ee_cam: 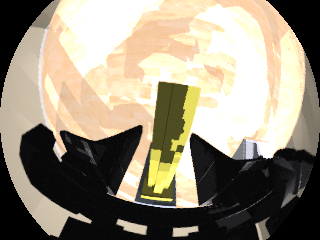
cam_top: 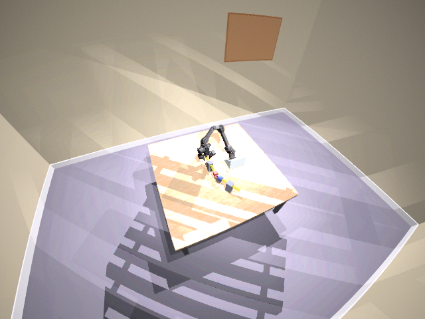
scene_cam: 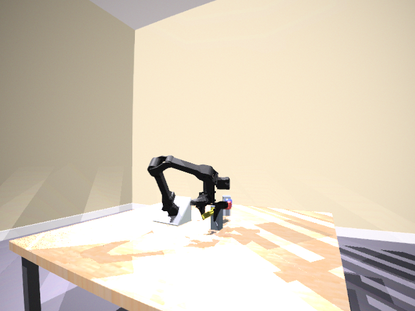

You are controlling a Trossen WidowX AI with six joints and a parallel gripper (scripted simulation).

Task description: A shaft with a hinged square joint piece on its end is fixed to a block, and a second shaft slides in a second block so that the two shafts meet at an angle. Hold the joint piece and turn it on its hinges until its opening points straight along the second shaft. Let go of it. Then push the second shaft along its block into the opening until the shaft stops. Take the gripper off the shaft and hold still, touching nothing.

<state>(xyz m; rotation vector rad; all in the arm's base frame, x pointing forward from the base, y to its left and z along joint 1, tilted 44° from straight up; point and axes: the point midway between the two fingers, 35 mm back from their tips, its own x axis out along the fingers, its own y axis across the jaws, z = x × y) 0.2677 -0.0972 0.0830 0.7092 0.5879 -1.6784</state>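
Note:
The yellow second shaft runs through a grey block. It points toward the red and blue joint piece. The joint piece sits on the fixed yellow shaft, which is held by the other grey block. My gripper is at the outer end of the second shaft. Its fingers stand open on either side of the shaft, with gaps showing in the wrist view. Whether the shaft tip is inside the joint's opening is too small to tell.
The arm's pale wedge-shaped base stands beside the assembly on the wooden table. A small grey piece shows to the right of my fingers.

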